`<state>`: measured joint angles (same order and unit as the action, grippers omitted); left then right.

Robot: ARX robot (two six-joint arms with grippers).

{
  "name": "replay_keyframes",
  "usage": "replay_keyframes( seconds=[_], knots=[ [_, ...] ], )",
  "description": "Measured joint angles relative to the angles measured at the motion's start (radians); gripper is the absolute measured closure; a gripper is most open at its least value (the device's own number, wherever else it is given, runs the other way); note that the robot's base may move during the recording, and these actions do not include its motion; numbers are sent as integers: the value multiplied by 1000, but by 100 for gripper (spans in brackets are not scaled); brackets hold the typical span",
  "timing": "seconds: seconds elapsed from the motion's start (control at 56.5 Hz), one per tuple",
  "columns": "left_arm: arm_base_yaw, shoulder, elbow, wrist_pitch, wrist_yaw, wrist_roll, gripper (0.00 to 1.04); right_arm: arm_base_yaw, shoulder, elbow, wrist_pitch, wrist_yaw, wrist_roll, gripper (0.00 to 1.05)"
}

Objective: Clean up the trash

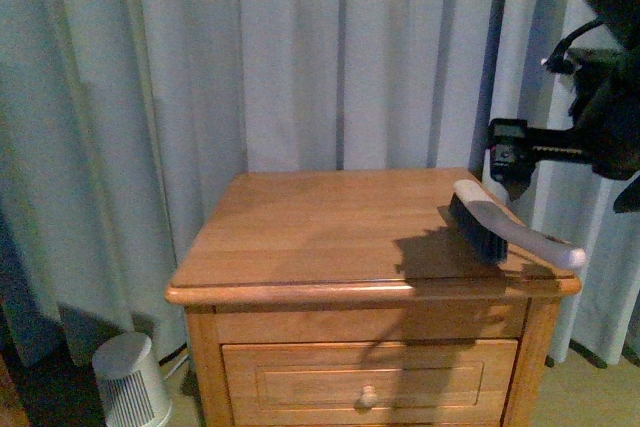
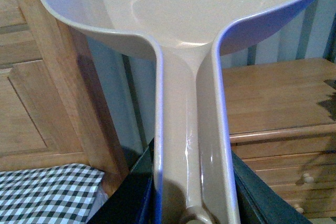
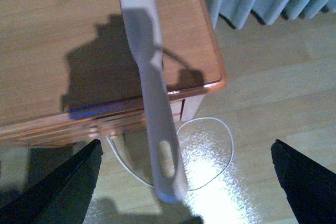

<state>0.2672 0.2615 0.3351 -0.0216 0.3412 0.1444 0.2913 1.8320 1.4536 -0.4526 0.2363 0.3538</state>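
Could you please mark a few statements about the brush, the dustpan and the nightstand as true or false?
1. The brush lies on the nightstand, its handle overhanging the edge. True.
2. The right gripper is clamped on the brush handle. False: it is open and clear of the handle.
3. The left gripper holds a dustpan. True.
4. The nightstand's drawer is pulled open. False: it is shut.

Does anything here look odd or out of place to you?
The brush lies at the nightstand's right front corner, its grey handle jutting past the edge over the floor, so a nudge might tip it off.
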Motion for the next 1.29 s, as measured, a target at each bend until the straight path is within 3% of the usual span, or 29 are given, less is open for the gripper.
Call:
replay_keyframes(
  seconds=[0.319, 0.779, 1.292],
  knots=[
    [0, 0, 0, 0, 0, 0, 78, 6, 172, 127, -20, -26, 44, 7],
    [0, 0, 0, 0, 0, 0, 78, 6, 224, 108, 44, -47, 53, 8],
    [0, 0, 0, 0, 0, 0, 78, -3, 230, 59, 74, -49, 62, 84]
  ],
)
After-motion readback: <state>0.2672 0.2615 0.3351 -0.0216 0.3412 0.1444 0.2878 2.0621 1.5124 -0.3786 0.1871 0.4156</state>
